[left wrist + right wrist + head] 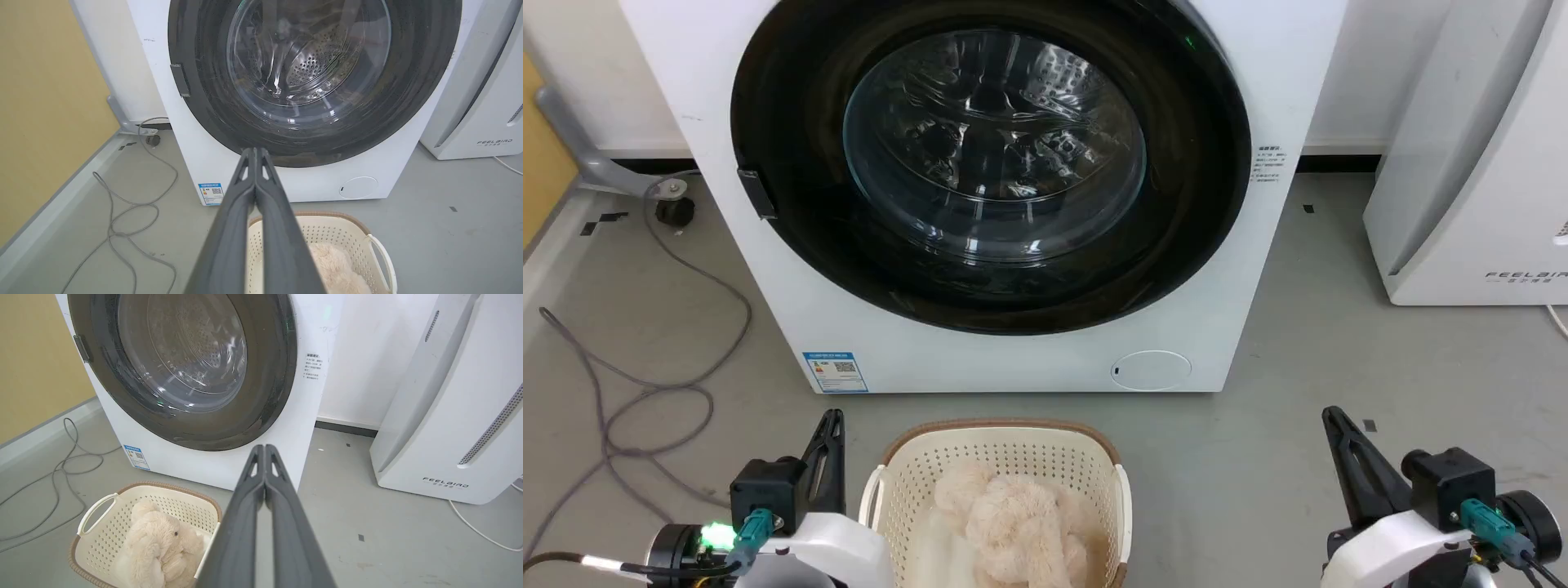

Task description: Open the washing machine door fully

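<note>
1. At the far left, a grey cable [749, 318] loops loosely over the floor [1298, 327], beside the washing machine's left side.
2. The left gripper [833, 420] sits low at the lower left of the head view, just left of the basket. In the left wrist view its two dark fingers [245, 204] lie pressed together to the tips, clenched on nothing, and they point at the lower part of the door.
3. The washing machine [1013, 359] stands on the floor, straight ahead in the head view. A blue label [836, 371] is at its lower left corner and a round service cap [1150, 369] at its lower right.
4. The washing machine door [992, 155] is closed, its glossy black ring lying flat against the white front. The perforated steel drum shows through the clear glass. A small dark latch piece [756, 193] sits on the door's left edge. Neither gripper touches the door; both are well apart from it.
5. A cream perforated basket [1001, 425] stands on the floor just in front of the machine, between the two grippers. A pale plush toy [1013, 523] lies in it.
6. The right gripper [1338, 425] is at the lower right of the head view. In the right wrist view its fingers [245, 506] are likewise closed tip to tip, with nothing between them.
7. At the far right, a white appliance [1462, 204] stands on the floor beside the machine, with a gap between them.
</note>
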Controlling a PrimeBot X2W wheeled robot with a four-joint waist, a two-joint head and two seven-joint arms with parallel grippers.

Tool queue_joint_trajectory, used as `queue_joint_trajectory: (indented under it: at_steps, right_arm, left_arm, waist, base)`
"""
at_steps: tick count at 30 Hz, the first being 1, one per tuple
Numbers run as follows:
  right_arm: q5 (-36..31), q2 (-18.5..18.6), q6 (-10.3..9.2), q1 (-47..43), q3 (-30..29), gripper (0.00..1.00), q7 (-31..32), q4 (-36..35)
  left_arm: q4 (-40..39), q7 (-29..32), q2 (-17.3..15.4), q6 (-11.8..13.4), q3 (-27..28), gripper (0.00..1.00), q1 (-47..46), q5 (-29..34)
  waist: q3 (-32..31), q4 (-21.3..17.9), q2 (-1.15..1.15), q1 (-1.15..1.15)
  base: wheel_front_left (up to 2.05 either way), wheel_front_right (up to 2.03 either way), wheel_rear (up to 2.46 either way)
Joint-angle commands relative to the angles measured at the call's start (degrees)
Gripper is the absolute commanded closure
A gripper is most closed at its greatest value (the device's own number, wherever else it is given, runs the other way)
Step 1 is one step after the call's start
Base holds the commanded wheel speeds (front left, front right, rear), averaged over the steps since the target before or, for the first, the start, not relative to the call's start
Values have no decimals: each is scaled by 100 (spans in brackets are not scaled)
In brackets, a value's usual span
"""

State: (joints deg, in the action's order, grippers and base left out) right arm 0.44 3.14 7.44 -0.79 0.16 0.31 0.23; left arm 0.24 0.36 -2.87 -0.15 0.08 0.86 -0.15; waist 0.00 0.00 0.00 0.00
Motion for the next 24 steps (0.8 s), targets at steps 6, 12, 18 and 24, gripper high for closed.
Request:
queue_joint_trajectory:
  at_steps: [6,12,18,24]
  right_arm:
    - [-44,-26,5,79,-16,100,-31,-23]
    - [-44,-26,5,79,-16,100,-31,-23]
    - [-44,-26,5,79,-16,100,-31,-23]
    - [13,1,0,-6,9,0,-6,13]
  left_arm:
    - [-24,-36,0,15,-8,100,-86,15]
    - [-24,-36,0,15,-8,100,-86,15]
    - [-24,-36,0,15,-8,100,-86,15]
    - [17,-3,0,-6,-5,0,2,-10]
  waist:
    - [0,0,0,0]
    - [0,0,0,0]
    - [0,0,0,0]
    - [1,-2,0,0]
  base:
    - [0,0,0]
    - [0,0,0]
    - [0,0,0]
    - [0,0,0]
